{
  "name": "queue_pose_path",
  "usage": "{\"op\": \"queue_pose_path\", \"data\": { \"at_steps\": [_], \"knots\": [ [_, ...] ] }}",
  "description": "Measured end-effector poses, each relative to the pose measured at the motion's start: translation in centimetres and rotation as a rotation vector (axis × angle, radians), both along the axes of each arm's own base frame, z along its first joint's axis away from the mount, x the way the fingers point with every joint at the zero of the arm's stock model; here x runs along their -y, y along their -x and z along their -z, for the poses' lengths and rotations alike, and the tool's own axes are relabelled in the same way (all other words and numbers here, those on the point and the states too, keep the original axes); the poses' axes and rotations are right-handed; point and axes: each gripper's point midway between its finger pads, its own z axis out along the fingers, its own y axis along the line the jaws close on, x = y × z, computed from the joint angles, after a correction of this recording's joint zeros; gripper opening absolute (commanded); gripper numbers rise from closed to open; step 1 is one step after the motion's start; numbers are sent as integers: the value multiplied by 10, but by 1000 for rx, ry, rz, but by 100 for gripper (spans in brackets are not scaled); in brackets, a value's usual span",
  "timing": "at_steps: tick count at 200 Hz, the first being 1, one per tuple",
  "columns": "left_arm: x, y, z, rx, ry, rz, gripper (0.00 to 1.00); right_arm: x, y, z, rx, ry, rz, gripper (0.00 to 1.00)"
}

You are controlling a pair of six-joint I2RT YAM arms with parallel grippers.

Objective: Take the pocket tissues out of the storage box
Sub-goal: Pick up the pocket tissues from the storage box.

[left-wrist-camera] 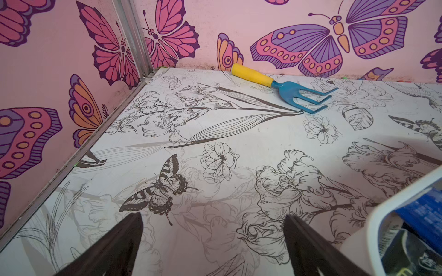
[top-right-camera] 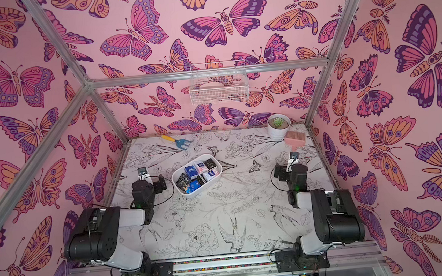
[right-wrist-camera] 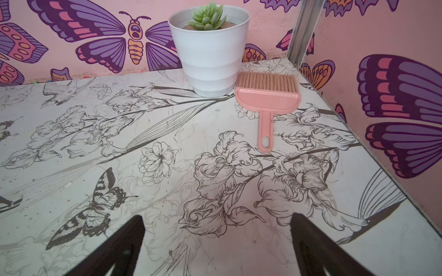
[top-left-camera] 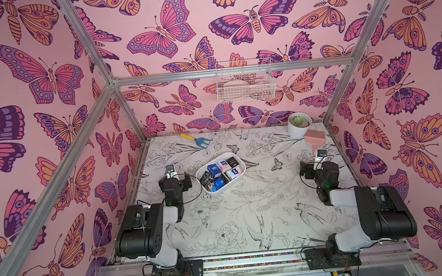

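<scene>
While the left pincer (left-wrist-camera: 211, 216) and the right pincer (right-wrist-camera: 216, 215) stood wide and empty, the tissues (top-left-camera: 218, 171) lay in the box (top-left-camera: 230, 185) on the worktop (top-left-camera: 247, 217), left of centre. The left pincer was just beside the box; the right pincer was near the right edge.

- The left arm (top-left-camera: 143, 231) is folded: the upper part leans back, the elbow is raised, and the white forearm goes forward and down to the wrist.
- The right arm (top-left-camera: 382, 212) has nearly the mirror pose on the other side. The two arms are well apart.
- The left gripper (left-wrist-camera: 212, 216) points forward and a little down. Its two dark fingers (left-wrist-camera: 114, 248) are spread wide and hold nothing.
- The right gripper (right-wrist-camera: 217, 215) looks the same: its fingers (right-wrist-camera: 320, 248) stand wide apart, with nothing between them.
</scene>
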Motion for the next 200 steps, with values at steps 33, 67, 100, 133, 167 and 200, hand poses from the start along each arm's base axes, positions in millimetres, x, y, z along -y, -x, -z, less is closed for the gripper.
{"op": "queue_pose_path", "data": {
  "at_steps": [33, 67, 100, 133, 167, 200],
  "knots": [
    [0, 0, 0, 0, 0, 0, 98, 0, 0, 0, 0, 0, 0, 99],
    [0, 0, 0, 0, 0, 0, 98, 0, 0, 0, 0, 0, 0, 99],
    [0, 0, 0, 0, 0, 0, 98, 0, 0, 0, 0, 0, 0, 99],
    [0, 0, 0, 0, 0, 1, 100, 1, 0, 0, -1, -7, 4, 99],
    [1, 3, -5, -16, -28, -19, 99, 2, 4, 0, -23, -13, 12, 97],
    [32, -4, -32, -46, -137, -4, 99, 0, 1, -31, -52, -30, 24, 99]
  ]
}}
